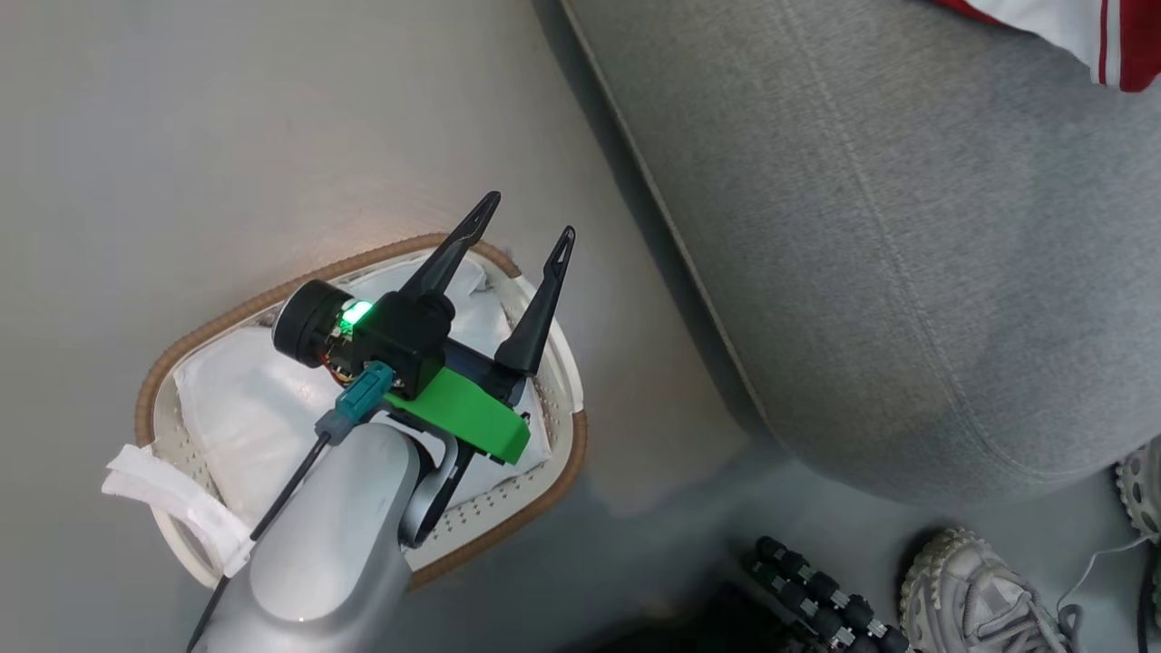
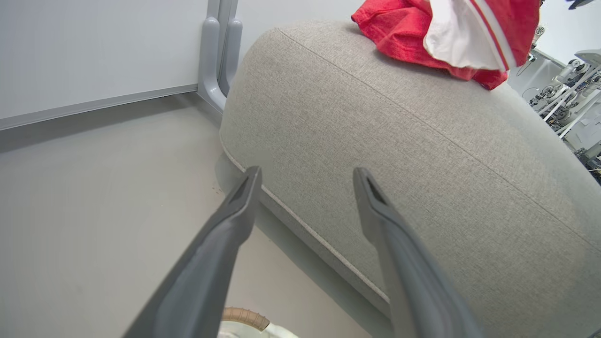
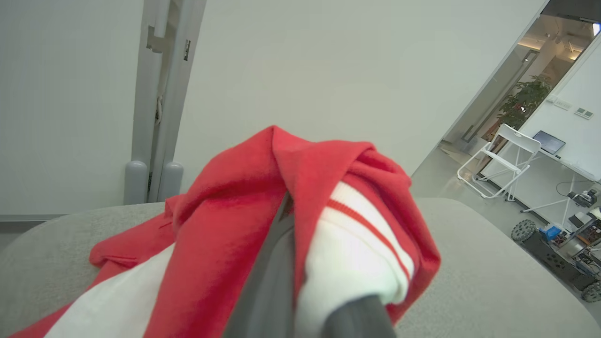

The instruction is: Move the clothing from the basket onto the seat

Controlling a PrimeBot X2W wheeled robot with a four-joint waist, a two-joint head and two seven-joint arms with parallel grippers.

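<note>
Bright red soft garment (image 3: 225, 230) with white panel is clamped in the right gripper (image 3: 300, 244), lower part draped on the large grey upholstered seat cushion (image 1: 862, 227). Left gripper (image 1: 529, 218) is spread wide, empty, over the cream perforated basket (image 1: 570, 449). Judged light, limp; bunched folds are best gripped.

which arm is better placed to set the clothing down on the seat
Right. The right gripper is shut on the clothing over the seat; the left gripper is open and empty above the basket.
</note>
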